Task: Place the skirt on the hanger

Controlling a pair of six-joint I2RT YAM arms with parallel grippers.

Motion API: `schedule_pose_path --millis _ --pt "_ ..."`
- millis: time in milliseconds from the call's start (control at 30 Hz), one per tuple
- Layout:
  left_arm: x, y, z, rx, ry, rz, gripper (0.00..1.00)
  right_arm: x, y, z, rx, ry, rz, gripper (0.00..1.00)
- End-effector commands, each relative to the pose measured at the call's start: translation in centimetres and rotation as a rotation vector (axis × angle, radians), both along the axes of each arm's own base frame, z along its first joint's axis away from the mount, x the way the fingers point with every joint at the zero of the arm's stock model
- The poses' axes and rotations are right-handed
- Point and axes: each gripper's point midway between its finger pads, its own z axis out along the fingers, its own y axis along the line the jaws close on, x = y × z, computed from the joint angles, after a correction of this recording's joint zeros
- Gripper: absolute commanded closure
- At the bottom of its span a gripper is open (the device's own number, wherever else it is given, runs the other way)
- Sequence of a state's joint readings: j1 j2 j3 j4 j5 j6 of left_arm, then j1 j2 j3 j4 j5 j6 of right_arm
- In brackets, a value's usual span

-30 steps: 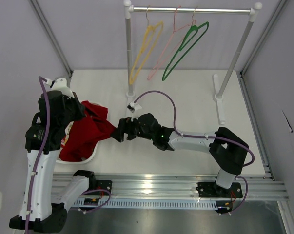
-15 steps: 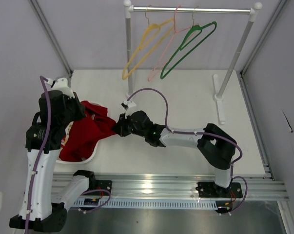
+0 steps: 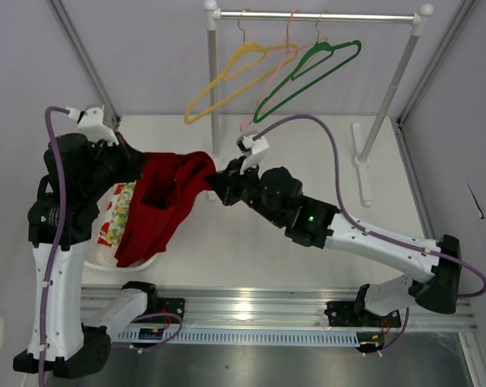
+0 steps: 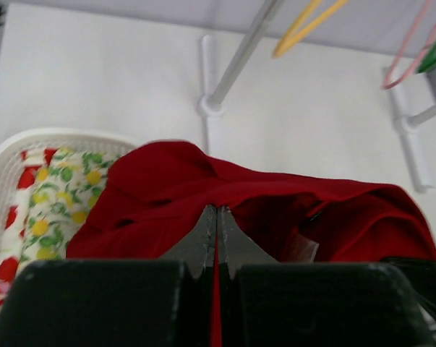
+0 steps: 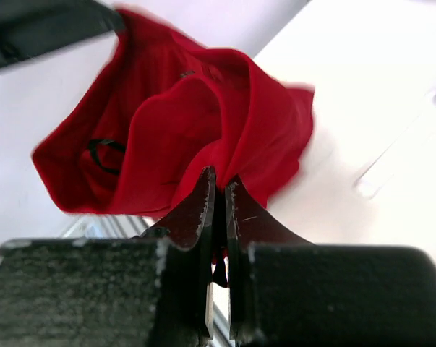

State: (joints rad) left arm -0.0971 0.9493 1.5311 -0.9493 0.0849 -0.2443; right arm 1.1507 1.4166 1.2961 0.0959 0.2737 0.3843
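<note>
Two grippers have the plain bright red cloth skirt [image 3: 166, 201] pinched between them above the left of the white table [image 3: 307, 153]. The left gripper [image 4: 217, 217] has its jaws pressed together on a red fold at the garment's left edge, and the right gripper [image 5: 219, 188] is clamped nearly closed on a bunch of red cloth at the right edge. The skirt hangs raised between them, its lower part drooping to the white plastic mesh basket [image 4: 8, 155], where a yellow-green floral cloth [image 3: 120, 214] lies. The thin pale pink wire hanger [image 4: 405, 43] hangs on the metal rail [image 3: 323, 16] at the back, between a yellow hanger [image 3: 191, 118] and a dark green hanger [image 3: 259, 118], well apart from the skirt
</note>
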Motion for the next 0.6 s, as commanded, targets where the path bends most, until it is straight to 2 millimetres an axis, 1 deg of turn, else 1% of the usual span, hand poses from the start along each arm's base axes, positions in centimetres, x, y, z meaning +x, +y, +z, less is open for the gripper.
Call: schedule_pose_path --millis 0,33,67,100,133,167,200,233,267,300,367,433,467,500,533,567 --pt "1.0 -3.6 3.9 -0.107 -0.1 -0.164 1.0 0.9 -4.3 5.8 0.002 -0.112 -0.128 1.0" --pt "1.0 -4.6 4.0 -0.134 -0.099 -0.213 1.0 0.8 -5.0 6.8 -0.014 -0.137 -0.139 1.0" --pt "1.1 -5.3 4.1 -0.164 -0.093 -0.237 1.0 0.7 -6.2 7.5 -0.026 -0.146 -0.16 1.0" --pt "1.4 -6.2 4.3 -0.179 -0.1 -0.27 1.0 0.7 -6.9 8.3 -0.027 -0.162 -0.169 1.0" --pt "1.6 -6.7 4.3 -0.193 -0.097 -0.276 1.0 0.6 -7.6 8.9 -0.049 -0.184 -0.183 1.0" --pt "1.5 -7.7 4.2 -0.203 -0.093 -0.307 1.0 0.5 -8.6 9.9 -0.047 -0.201 -0.198 1.0" --pt "2.1 -8.3 3.9 -0.212 -0.089 -0.319 1.0 0.6 -9.2 10.2 -0.06 -0.212 -0.215 1.0" --pt "2.2 -8.8 3.9 -0.228 -0.087 -0.328 1.0 0.9 -10.2 10.7 -0.092 -0.234 -0.248 1.0" --pt "2.2 -9.7 3.7 -0.231 -0.081 -0.351 1.0 1.0 -10.8 10.9 -0.11 -0.244 -0.266 1.0" --pt "2.8 -10.2 3.1 -0.24 -0.069 -0.353 1.0 1.1 -11.7 11.2 -0.124 -0.25 -0.284 1.0" --pt "3.0 -11.4 2.3 -0.244 -0.05 -0.374 1.0 1.6 -12.8 10.9 -0.154 -0.251 -0.309 1.0" --pt "3.6 -12.2 1.6 -0.256 -0.038 -0.381 1.0 1.9 -14.1 10.2 -0.183 -0.235 -0.326 1.0" --pt "3.8 -12.8 0.8 -0.255 -0.019 -0.388 1.0 2.4 -14.8 9.4 -0.197 -0.215 -0.34 1.0" --pt "3.9 -13.1 0.4 -0.254 -0.009 -0.388 1.0 2.6 -15.2 8.8 -0.208 -0.202 -0.344 1.0" --pt "4.3 -13.3 -0.7 -0.253 0.011 -0.384 1.0 2.5 -16.1 8.4 -0.216 -0.189 -0.348 1.0" --pt "4.5 -13.8 -1.4 -0.249 0.028 -0.383 1.0 2.9 -16.4 6.8 -0.234 -0.159 -0.346 1.0"
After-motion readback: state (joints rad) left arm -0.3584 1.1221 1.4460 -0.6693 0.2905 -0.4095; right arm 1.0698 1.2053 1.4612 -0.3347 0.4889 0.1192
